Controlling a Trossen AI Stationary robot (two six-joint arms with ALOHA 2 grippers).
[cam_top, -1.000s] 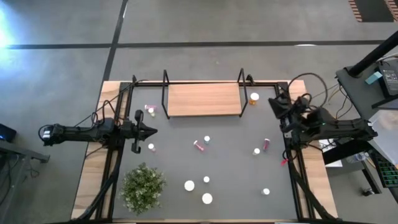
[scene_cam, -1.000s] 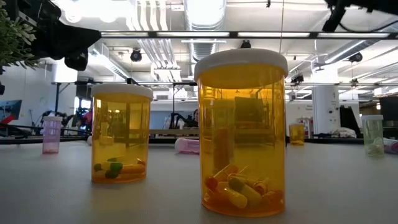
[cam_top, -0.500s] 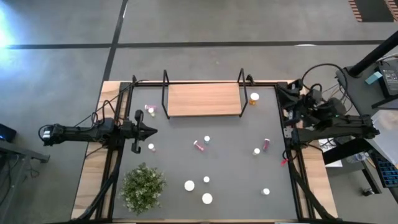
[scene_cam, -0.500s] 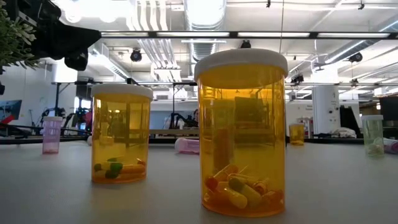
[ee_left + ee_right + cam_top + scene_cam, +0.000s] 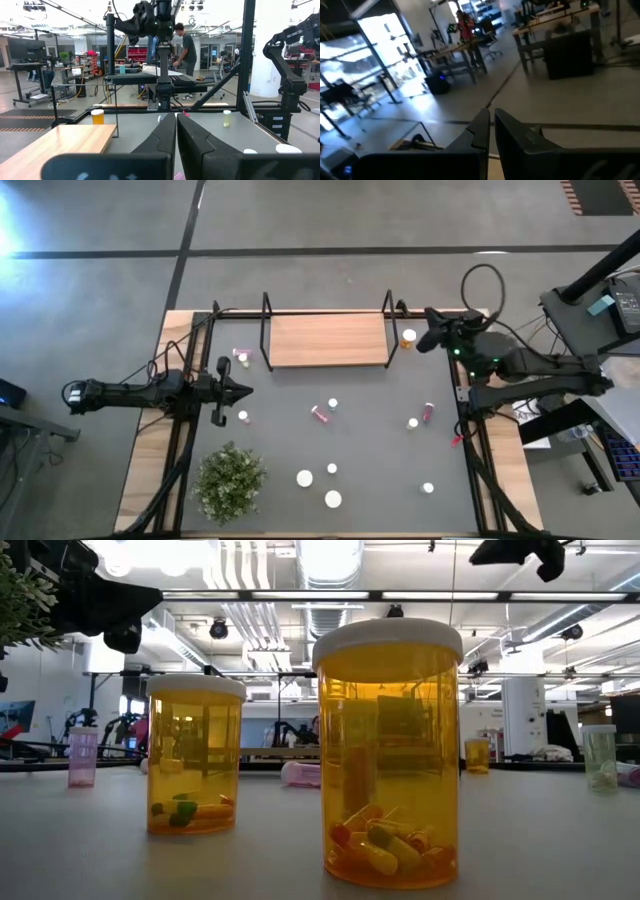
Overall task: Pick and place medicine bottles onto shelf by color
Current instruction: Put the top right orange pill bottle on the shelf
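Your right gripper [image 5: 428, 340] hangs near the desk's [image 5: 380, 440] far right corner, just beside the orange bottle [image 5: 409, 337] that stands off the shelf's [image 5: 326, 340] right end. In its wrist view the jaws are nearly shut, a thin gap between them, holding nothing, and that camera looks out over the room, not down at the desk. Your left gripper [image 5: 232, 389] waits at the left side, jaws also almost closed and empty, near a white-capped bottle [image 5: 243, 416].

The shelf board is bare; no bottle is on it yet. The rest lie scattered over the desk: a pink one [image 5: 320, 413] on its side mid-desk, another pink one [image 5: 428, 411] to the right, and two by the shelf's left frame [image 5: 241, 356].

Risks from here, as I judge them:
- Descending on the orange bottle with jaws this narrow would strike the cap and tip it. Open them wide first.
- The bottle stands just beside the shelf's black wire frame [image 5: 389, 308]; a sideways approach could catch a finger on the wire or push the bottle against it.
- With the wrist pitched up, you cannot see the bottle from that camera; level it down before closing in.
- The bottles are small and light, so an off-centre squeeze may squirt one out and send it rolling.
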